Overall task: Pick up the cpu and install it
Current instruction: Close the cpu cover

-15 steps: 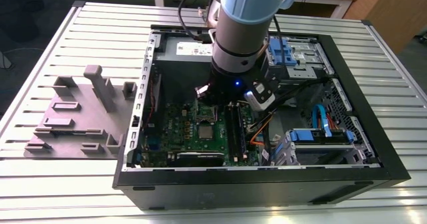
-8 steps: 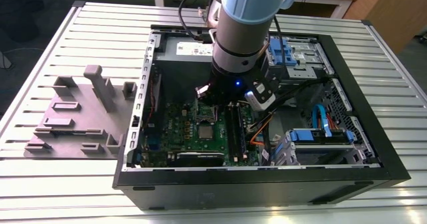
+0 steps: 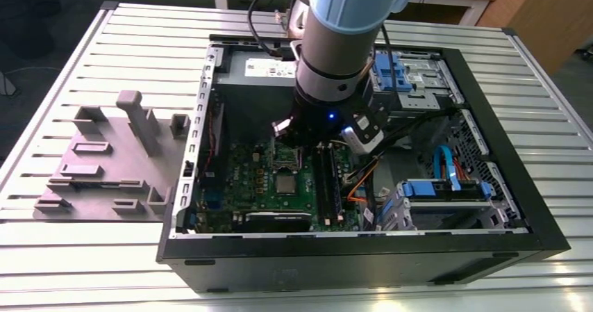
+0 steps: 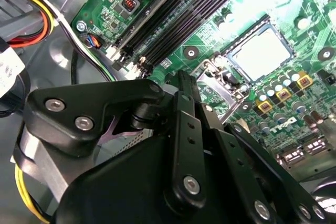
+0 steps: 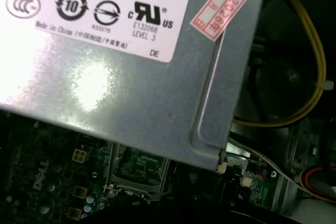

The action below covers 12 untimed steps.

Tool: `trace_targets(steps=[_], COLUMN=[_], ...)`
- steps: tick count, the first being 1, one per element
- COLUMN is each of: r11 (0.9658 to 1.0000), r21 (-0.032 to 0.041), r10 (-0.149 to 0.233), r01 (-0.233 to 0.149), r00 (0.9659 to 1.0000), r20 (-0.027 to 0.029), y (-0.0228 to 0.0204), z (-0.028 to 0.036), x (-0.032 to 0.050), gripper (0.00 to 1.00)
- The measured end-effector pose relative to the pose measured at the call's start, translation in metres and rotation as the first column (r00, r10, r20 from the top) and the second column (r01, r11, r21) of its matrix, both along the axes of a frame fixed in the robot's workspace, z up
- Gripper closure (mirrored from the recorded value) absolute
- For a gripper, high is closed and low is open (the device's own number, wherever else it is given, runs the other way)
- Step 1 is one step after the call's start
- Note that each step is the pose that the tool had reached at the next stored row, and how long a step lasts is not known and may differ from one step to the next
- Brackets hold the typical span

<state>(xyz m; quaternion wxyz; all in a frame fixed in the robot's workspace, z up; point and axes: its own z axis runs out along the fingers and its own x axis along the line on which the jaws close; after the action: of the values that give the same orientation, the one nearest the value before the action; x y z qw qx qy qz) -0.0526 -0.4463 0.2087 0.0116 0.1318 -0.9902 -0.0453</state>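
Note:
The cpu (image 3: 285, 182) is a small silvery square lying in its socket in the middle of the green motherboard (image 3: 243, 180), inside the open computer case. In the second wrist view the cpu (image 4: 261, 53) shows bright and flat inside the dark socket, with a metal frame piece (image 4: 215, 74) beside it. My gripper (image 3: 298, 137) hangs under the arm, above the board, between the power supply and the socket. The gripper's black linkage (image 4: 185, 95) is apart from the cpu, and nothing shows in its grasp.
The grey power-supply box (image 5: 131, 77) lies close beside the wrist. Long black memory slots (image 4: 173, 14) run beside the socket. Orange and yellow cables (image 4: 31, 30) and a blue drive cage (image 3: 445, 194) crowd the exterior view's right. A grey fixture (image 3: 111, 152) stands outside the case.

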Motion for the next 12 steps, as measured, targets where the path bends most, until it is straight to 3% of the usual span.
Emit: trace_targets(steps=[5,9,12], r11=[0.9983,0.9925,0.9907], r21=[0.0002,0.0000,0.0002], r10=[0.058,0.122,0.136], r01=[-0.058,-0.122,-0.136], r00=[0.9983,0.9925,0.9907], r20=[0.0001,0.0000,0.0001], y=[0.0000,0.0000,0.0000], z=[-0.0007,-0.0011,-0.0019], x=[0.0011,0.0011,0.0020], gripper=[0.90,0.90,0.90])
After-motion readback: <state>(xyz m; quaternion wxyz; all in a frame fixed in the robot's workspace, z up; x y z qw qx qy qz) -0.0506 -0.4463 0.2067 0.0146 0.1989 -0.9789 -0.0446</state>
